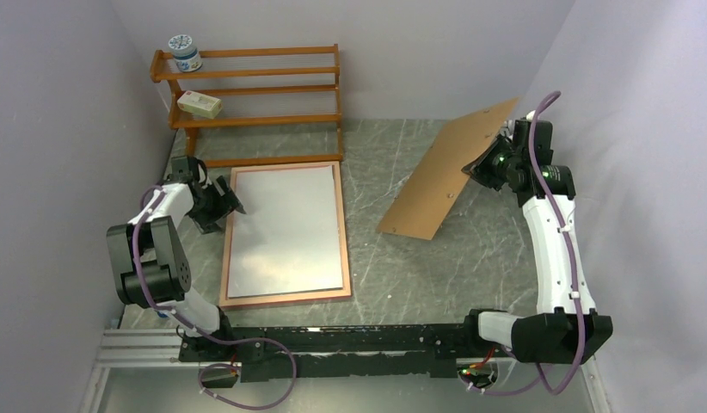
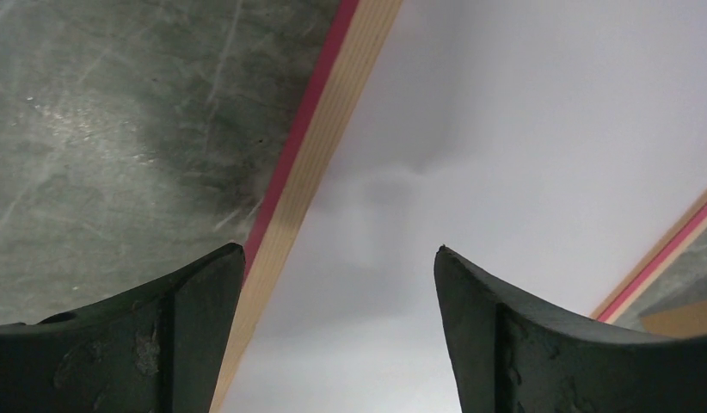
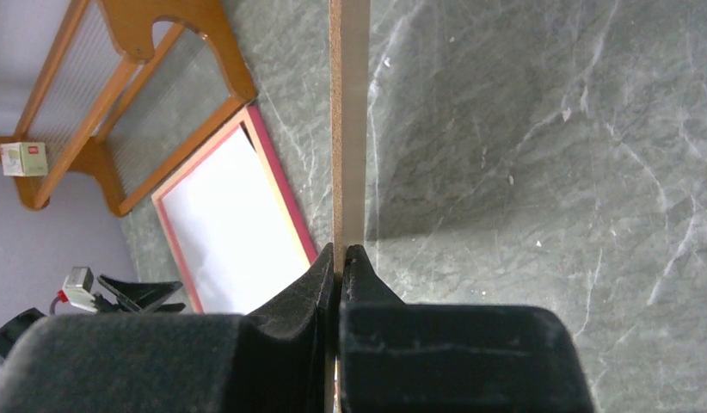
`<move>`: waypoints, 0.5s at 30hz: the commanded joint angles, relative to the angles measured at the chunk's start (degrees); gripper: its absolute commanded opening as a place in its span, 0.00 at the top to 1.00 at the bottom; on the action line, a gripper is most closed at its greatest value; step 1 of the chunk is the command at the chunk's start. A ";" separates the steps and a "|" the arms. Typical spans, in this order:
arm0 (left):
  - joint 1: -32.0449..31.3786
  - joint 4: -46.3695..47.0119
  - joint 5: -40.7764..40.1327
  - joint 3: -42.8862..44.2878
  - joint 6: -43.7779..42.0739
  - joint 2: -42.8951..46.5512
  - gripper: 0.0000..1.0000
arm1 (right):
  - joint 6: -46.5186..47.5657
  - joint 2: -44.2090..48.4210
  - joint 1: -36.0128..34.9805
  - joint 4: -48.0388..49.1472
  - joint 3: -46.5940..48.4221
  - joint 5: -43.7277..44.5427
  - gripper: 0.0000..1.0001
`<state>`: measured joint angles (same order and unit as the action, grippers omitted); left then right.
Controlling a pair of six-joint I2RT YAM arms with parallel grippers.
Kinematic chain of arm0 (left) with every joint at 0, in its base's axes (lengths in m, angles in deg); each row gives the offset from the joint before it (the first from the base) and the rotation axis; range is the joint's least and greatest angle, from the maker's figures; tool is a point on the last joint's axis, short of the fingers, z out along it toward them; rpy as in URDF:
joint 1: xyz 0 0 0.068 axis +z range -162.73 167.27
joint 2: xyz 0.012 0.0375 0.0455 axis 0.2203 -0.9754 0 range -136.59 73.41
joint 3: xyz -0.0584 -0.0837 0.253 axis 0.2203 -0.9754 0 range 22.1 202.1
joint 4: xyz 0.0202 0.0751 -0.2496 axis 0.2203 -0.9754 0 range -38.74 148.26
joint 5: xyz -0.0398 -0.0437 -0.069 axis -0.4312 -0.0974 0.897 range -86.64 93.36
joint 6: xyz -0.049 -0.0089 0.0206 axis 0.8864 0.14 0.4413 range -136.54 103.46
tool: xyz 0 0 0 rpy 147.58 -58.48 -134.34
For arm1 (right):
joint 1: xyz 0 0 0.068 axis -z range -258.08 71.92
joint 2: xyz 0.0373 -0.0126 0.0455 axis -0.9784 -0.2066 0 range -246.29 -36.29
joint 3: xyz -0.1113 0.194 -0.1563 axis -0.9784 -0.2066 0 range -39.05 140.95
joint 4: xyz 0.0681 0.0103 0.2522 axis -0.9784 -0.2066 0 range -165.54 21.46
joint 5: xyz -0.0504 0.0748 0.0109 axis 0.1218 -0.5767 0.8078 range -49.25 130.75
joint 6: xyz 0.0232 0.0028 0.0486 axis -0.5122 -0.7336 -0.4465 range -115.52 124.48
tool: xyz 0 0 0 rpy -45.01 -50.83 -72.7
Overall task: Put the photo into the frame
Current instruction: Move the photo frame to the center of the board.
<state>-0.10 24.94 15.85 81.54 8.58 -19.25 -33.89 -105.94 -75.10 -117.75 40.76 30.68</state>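
Note:
The frame [image 1: 344, 232] lies flat, back up, on the grey table left of centre. A plain white sheet, the photo's back [image 1: 285, 232], fills its opening; the printed side is hidden. My left gripper [image 1: 234, 205] is open and empty, low over the frame's left rim [image 2: 311, 163], with the white sheet [image 2: 505, 129] between and beyond its fingers. My right gripper [image 1: 496, 159] is shut on the upper edge of the brown hardboard backing sheet [image 1: 449, 172]. It holds the sheet tilted, with the lower corner on the table right of the frame. The right wrist view shows the sheet edge-on [image 3: 348, 129].
A wooden slatted rack [image 1: 255, 95] stands against the back wall behind the frame, with a jar [image 1: 185, 52] on top and a small box [image 1: 199, 104] on a lower shelf. Walls close in on the left and right. Bare marble table lies between frame and backing sheet.

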 commanded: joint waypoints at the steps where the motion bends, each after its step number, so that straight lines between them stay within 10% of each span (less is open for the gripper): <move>1: 0.21 2.77 -3.74 -2.33 -1.24 1.83 0.13 | -0.76 1.54 0.35 6.24 0.45 -2.39 1.00; 15: 0.08 6.30 16.30 -0.13 -1.62 -3.81 0.21 | 0.15 1.49 1.56 5.09 9.75 -5.71 1.00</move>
<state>0.22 28.06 22.06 80.01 7.14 -23.54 -33.82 -105.96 -74.22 -118.67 42.93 28.80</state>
